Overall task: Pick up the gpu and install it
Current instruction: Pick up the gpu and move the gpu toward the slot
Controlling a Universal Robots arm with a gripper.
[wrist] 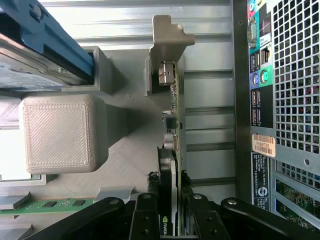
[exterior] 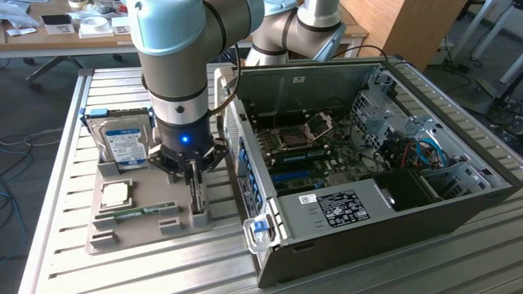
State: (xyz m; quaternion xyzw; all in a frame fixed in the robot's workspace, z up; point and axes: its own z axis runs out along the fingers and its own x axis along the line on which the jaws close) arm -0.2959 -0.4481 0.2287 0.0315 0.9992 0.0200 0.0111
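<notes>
Clamping the gpu (wrist: 173, 150) with the tool (wrist: 171, 222) closed on both faces. Standing on edge in the grey holder (exterior: 139, 229) on the table (exterior: 56, 202), just beside the computer case (exterior: 457, 202). Likely to jam or flex if pulled askew, or to slip from so narrow a hold.

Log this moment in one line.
gripper: down over gpu | gpu: on edge in tray | case: open, gpu not in it
</notes>
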